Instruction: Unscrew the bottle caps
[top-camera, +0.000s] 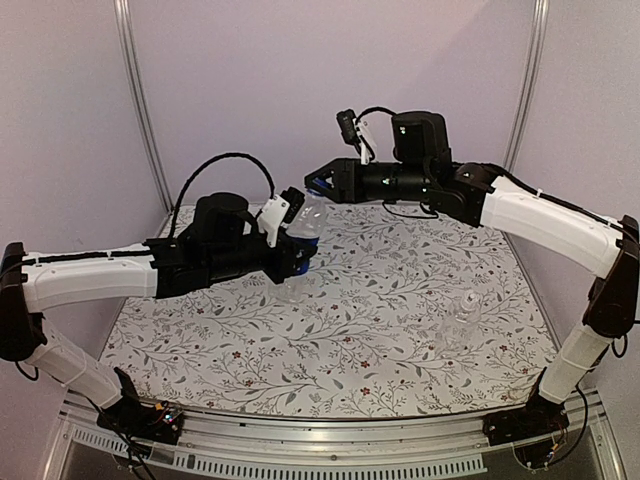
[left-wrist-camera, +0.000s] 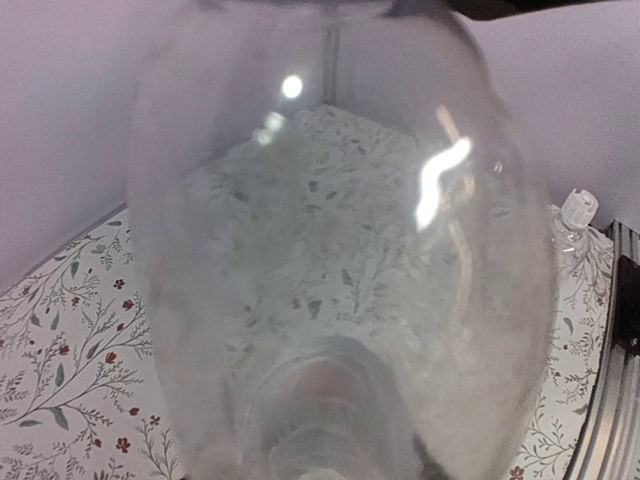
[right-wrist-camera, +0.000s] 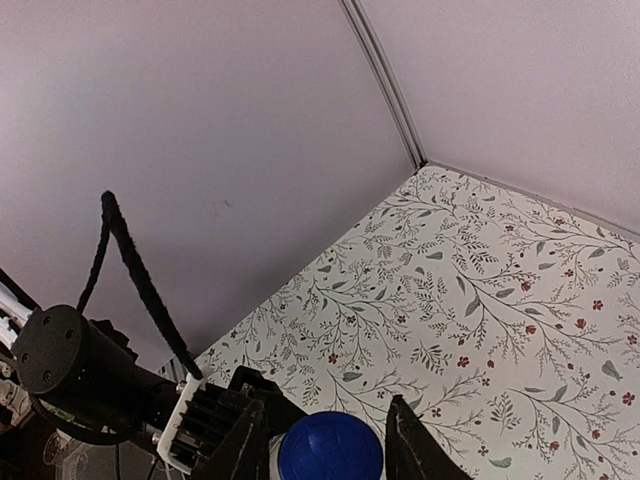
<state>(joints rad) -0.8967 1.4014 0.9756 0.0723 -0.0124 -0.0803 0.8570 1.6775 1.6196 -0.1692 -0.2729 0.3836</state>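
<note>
As the left gripper (top-camera: 296, 252) clamps tight on the body of the blue-capped bottle (top-camera: 308, 222), holding it in the air with its neck tipped up and away, the right gripper (top-camera: 318, 184) sits at the bottle's top with the blue cap (right-wrist-camera: 330, 450) between its fingers (right-wrist-camera: 408, 448). The jaws stand narrow, one finger just beside each flank of the cap. Whether the pads press on it or leave a sliver of gap cannot be told from the wrist view.

The step in hand appears to be taking hold of the first cap, with nothing yet unscrewed. The next move likely calls for a firm pinch, then a turn of the right wrist about the bottle's axis while the left grip stops the bottle spinning.

The left arm reaches out low and nearly level across the table (top-camera: 330, 350). The right arm is raised higher, its forearm level and pointing at the left gripper. The second bottle (top-camera: 462, 322), clear with a whitish cap (left-wrist-camera: 578, 208), stands on the table well apart from both grippers, below and in front of the right one.
</note>
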